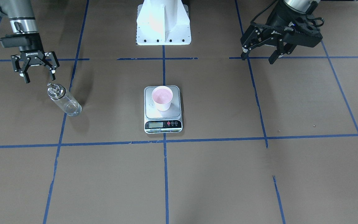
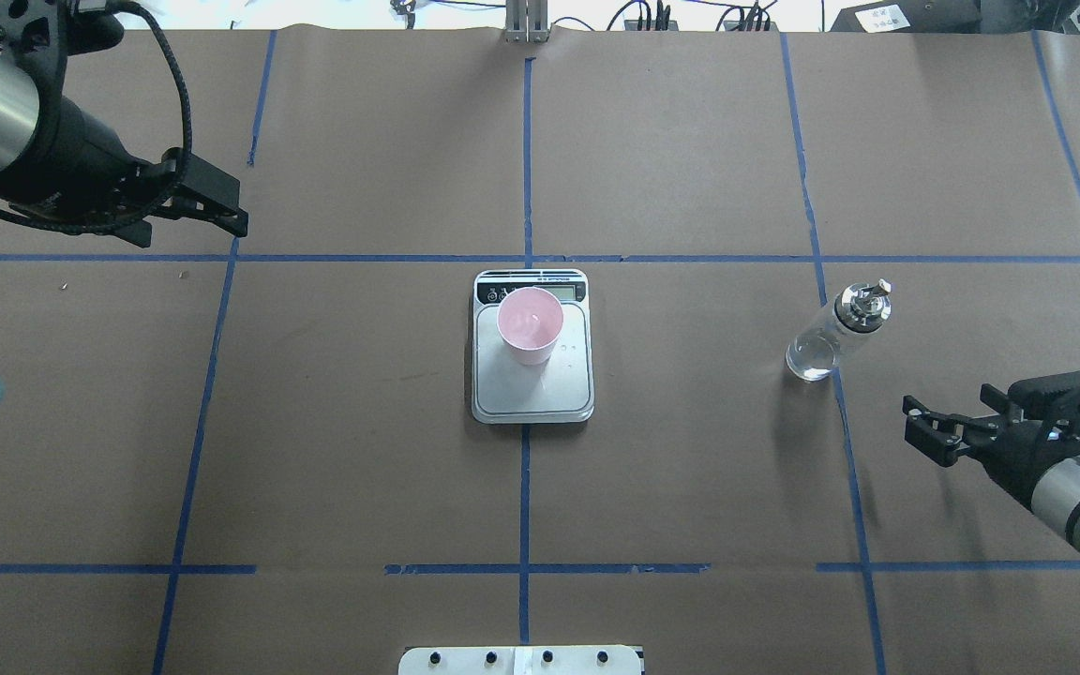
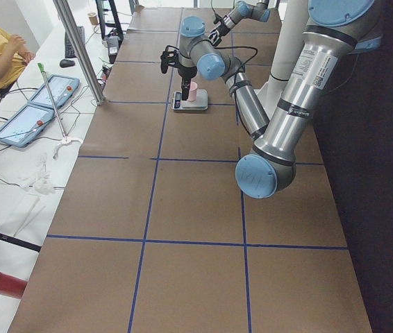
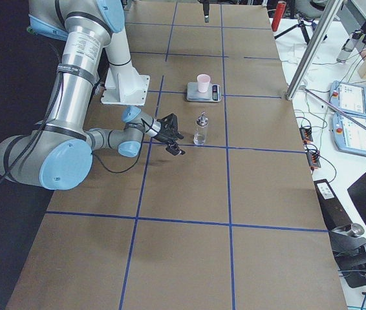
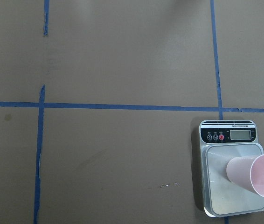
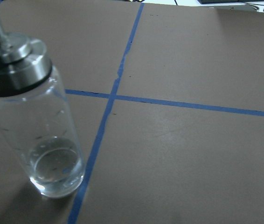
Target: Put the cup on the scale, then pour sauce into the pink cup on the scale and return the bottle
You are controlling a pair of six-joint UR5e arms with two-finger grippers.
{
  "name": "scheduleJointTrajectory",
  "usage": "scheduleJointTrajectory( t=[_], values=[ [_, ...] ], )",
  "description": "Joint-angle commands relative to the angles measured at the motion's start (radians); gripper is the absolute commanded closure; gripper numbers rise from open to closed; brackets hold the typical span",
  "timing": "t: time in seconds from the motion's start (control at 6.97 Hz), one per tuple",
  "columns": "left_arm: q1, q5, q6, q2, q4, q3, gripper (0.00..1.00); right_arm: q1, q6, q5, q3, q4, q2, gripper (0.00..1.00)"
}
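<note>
Here, seen from overhead, we found the left gripper (image 2: 238, 214) spread and empty, well apart from the pink paper cup (image 2: 530, 323) standing on the kitchen scale (image 2: 532, 396). The glass bottle (image 2: 831, 333) stood upright, just ahead and leftward of the nearer right gripper (image 2: 911, 421), likewise spread.

The brand name ROBOTIQ is printed in white on the black body of the right gripper (image 1: 39, 76), as shown in the front-facing view. On the left gripper (image 1: 258, 59) only the first letters of a white marking are made out, and the rest cannot be read. The small print on the black front strip of the scale (image 1: 162, 124) is too fine to be read, and no digits can be made out on its display.
</note>
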Motion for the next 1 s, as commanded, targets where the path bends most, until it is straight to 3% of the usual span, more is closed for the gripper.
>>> scheduleJointTrajectory(
  t=[0.0, 0.14, 0.43, 0.57, 0.72, 0.86],
  values=[
    [0.002, 0.002, 0.000, -0.001, 0.000, 0.010, 0.00, 0.224, -0.157, 0.257, -0.038, 0.065, -0.005, 0.00],
    [0.001, 0.006, 0.003, 0.000, -0.003, 0.032, 0.00, 0.350, -0.256, 0.386, -0.041, 0.065, -0.001, 0.00],
    [-0.004, 0.049, 0.095, 0.005, 0.001, 0.049, 0.00, 0.665, -0.454, 0.729, -0.099, 0.038, 0.062, 0.00],
    [-0.004, 0.051, 0.121, 0.032, 0.000, 0.050, 0.00, 0.795, -0.519, 0.863, -0.132, -0.028, 0.114, 0.00],
    [-0.041, 0.051, 0.202, 0.066, 0.000, 0.050, 0.00, 0.914, -0.646, 0.981, -0.133, -0.209, 0.206, 0.00],
    [-0.100, 0.048, 0.336, 0.120, 0.000, 0.053, 0.00, 1.002, -0.809, 1.042, -0.133, -0.436, 0.311, 0.00]
  ],
)
